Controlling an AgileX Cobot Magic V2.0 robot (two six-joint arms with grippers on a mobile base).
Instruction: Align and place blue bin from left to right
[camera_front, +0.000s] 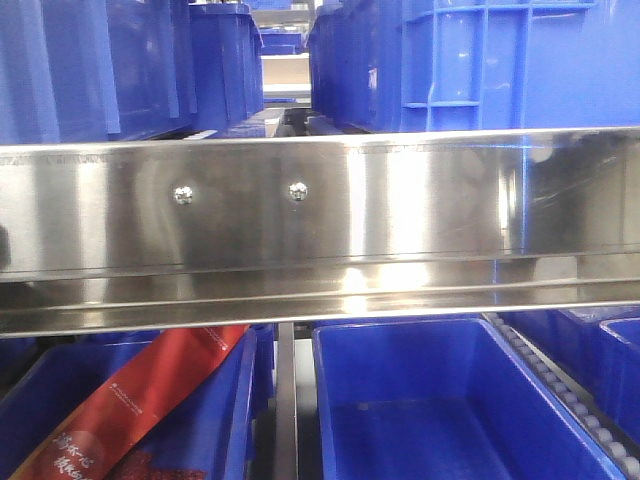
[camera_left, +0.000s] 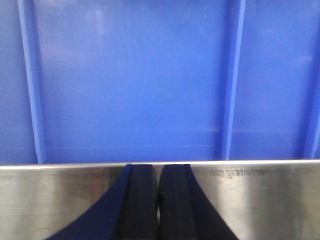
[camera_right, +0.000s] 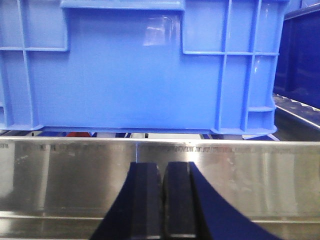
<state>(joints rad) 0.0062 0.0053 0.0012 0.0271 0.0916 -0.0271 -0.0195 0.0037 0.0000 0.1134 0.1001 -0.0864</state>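
While both arms wait near the steel rail (camera_front: 320, 215):
L gripper (camera_left: 159, 200): jaws together, facing blue bin (camera_left: 130, 80), prob. to push.
R gripper (camera_right: 162, 200): jaws together, empty.

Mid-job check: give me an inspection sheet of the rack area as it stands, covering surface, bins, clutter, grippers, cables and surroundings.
Surface: steel rail runs across the shelf front, two rivets showing; roller track on the lower level at right.
Job's things: blue bin stands behind the rail ahead of the right wrist; blue bin wall fills the left wrist view.
Clutter: red banner lies tilted across the lower-left bin; the lower middle bin looks empty.
Grippers: left gripper and right gripper both shut, empty, in front of the rail.
Cables: nothing seen.
Surroundings: more blue bins on the upper shelf.
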